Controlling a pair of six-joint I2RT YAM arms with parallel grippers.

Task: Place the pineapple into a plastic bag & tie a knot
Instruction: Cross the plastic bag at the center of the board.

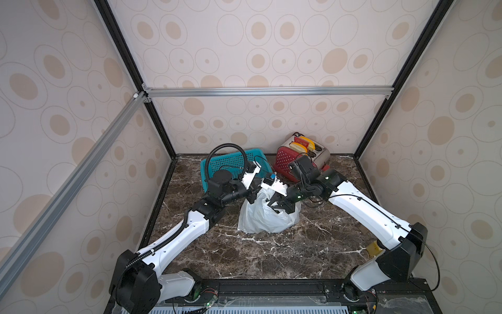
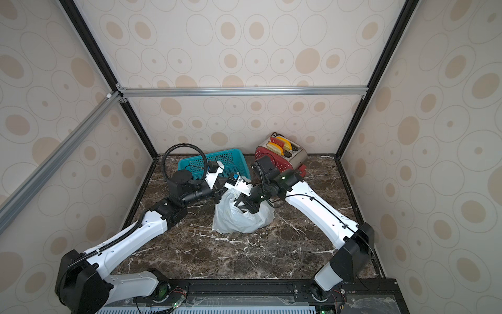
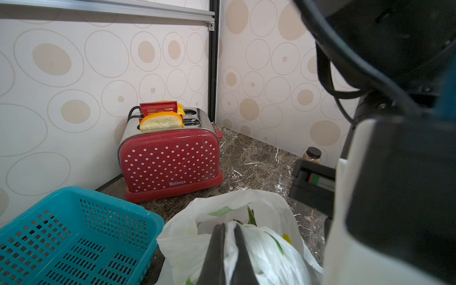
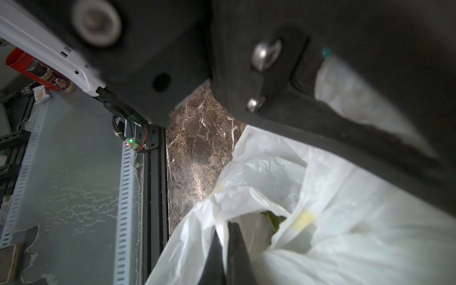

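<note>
The white plastic bag (image 1: 260,220) (image 2: 239,221) stands crumpled in the middle of the marble table. Green pineapple leaves (image 3: 251,216) (image 4: 273,219) show through its open mouth; the fruit's body is hidden by the plastic. My left gripper (image 1: 251,198) (image 3: 228,227) is at the bag's top on the basket side, shut on a fold of the rim. My right gripper (image 1: 273,205) (image 4: 223,225) is at the top on the opposite side, shut on another fold of white plastic. Both arms meet over the bag. No knot is in view.
A teal mesh basket (image 1: 233,162) (image 3: 74,237) lies behind the bag at the back wall. A red polka-dot toaster (image 1: 293,160) (image 3: 170,160) with toast stands at the back right. A small spice jar (image 3: 313,155) sits by the right wall.
</note>
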